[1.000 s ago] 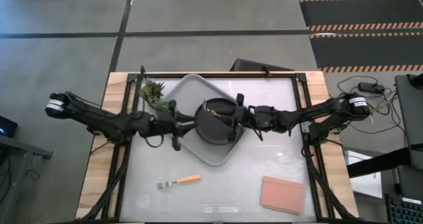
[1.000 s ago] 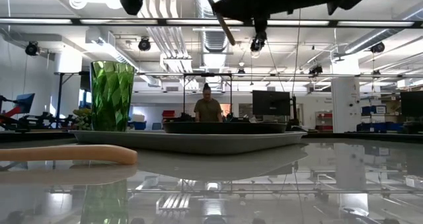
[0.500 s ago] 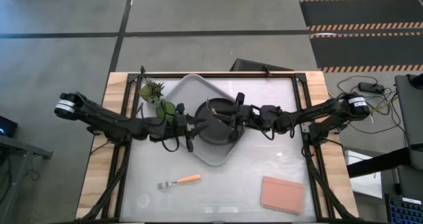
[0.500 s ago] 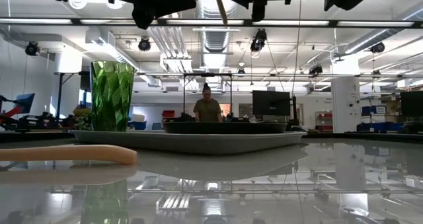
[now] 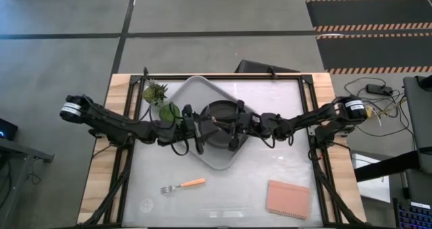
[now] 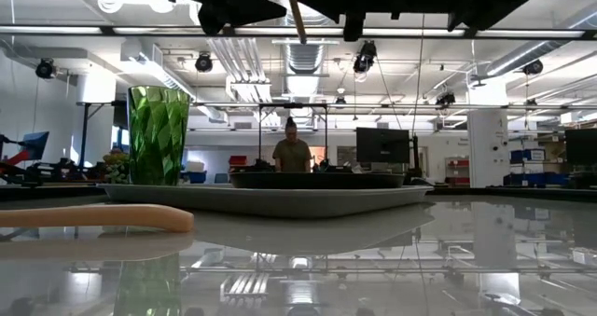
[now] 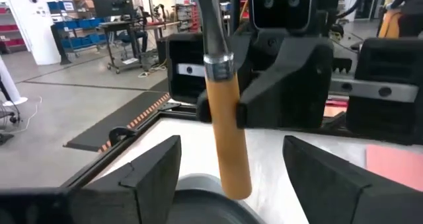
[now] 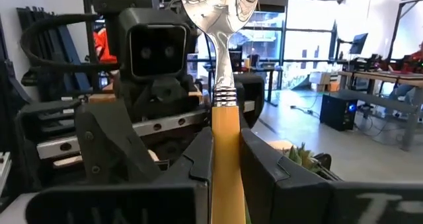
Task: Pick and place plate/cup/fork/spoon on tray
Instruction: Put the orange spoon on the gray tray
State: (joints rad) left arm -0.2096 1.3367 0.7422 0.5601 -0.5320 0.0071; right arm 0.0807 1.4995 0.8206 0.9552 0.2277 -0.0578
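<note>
Advancing left claw, fingers wide, now faces the spoon clamped in right claw.

The black plate sits on the grey tray, the green cup at its edge. The spoon hangs upright above the plate. The orange-handled fork lies on the table.

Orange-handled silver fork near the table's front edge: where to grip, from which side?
Grip the small silver fork with an orange handle mid-handle, straight down from above, closing across its width: it lies flat on the table, nothing beside it.
</note>
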